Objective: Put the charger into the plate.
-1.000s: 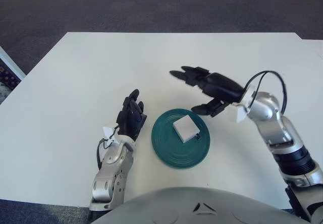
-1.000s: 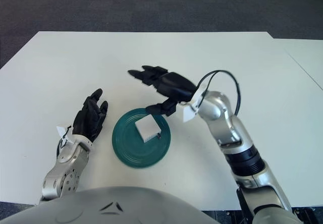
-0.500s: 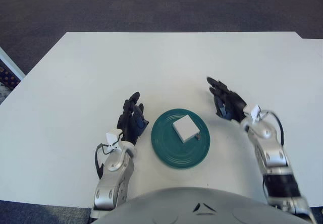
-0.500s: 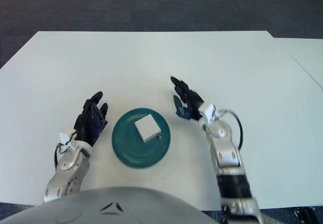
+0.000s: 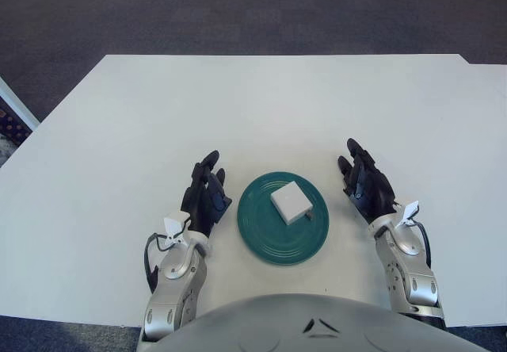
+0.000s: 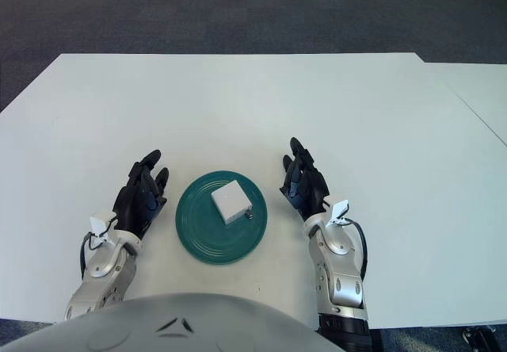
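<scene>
The white charger [image 5: 291, 202] now lies inside the teal plate [image 5: 269, 245], a little toward its far right, its plug prongs pointing at the plate's right rim. Nothing is touching it. The right robot hand [image 5: 366, 188], which a second ago hovered above the far side of the plate with its fingers spread, has drawn back and down to the right of the plate, just beside its rim but clear of it; its fingers are extended and relaxed, holding nothing. The left robot hand [image 5: 204, 197] shows just left of the plate, fingers loosely extended and empty, much where it was before. Both sit low over the white counter [image 5: 238, 106]; the left does not touch it, and whether the right does cannot be told. With the charger released in the plate and the right arm withdrawn, the task looks complete.
</scene>
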